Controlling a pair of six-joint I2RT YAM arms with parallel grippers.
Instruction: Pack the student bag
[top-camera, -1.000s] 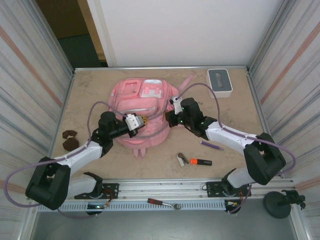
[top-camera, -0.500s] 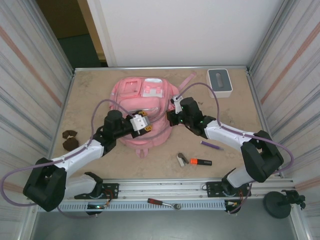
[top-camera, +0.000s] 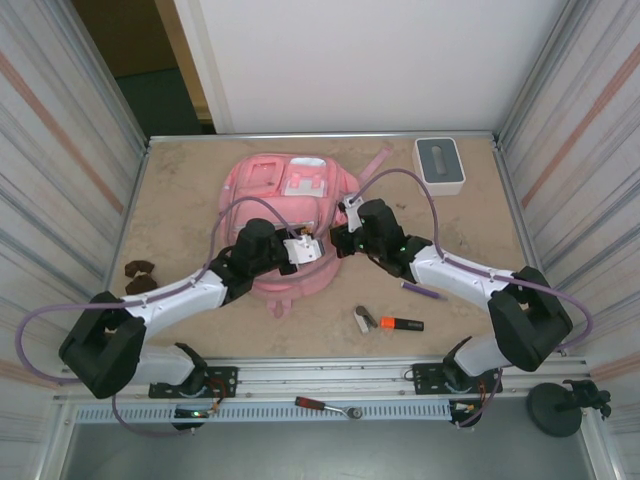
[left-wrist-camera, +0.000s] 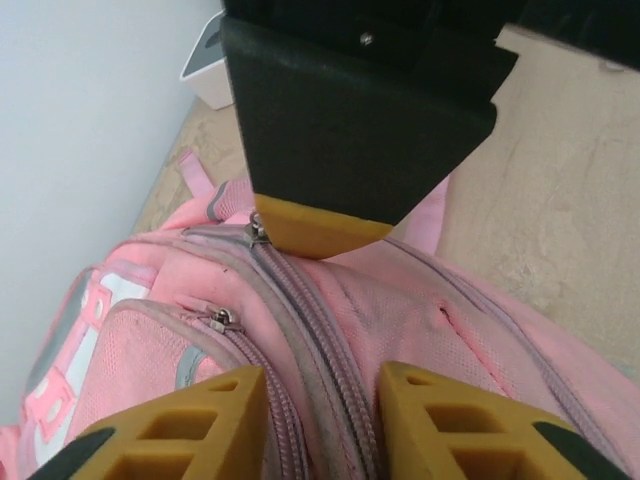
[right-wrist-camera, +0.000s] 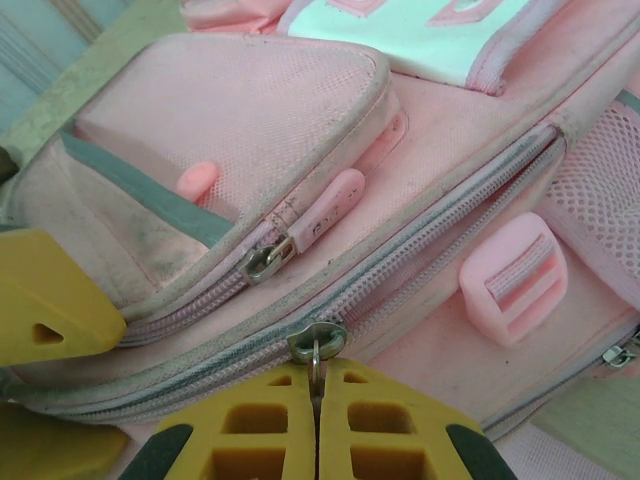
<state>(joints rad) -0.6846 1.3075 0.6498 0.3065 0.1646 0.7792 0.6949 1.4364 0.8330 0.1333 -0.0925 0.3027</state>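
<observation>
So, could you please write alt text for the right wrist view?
The right gripper is shut on the metal zipper pull of the pink student bag. Beyond it are a zipped front pocket and a pink strap buckle.

The right end effector (right-wrist-camera: 317, 385), its ribbed yellow fingers pressed together, pinches the small metal zipper pull (right-wrist-camera: 316, 346) on the long grey zip of the soft pink fabric backpack (right-wrist-camera: 250, 110). A pink plastic strap buckle (right-wrist-camera: 513, 277) lies just right of it.
</observation>
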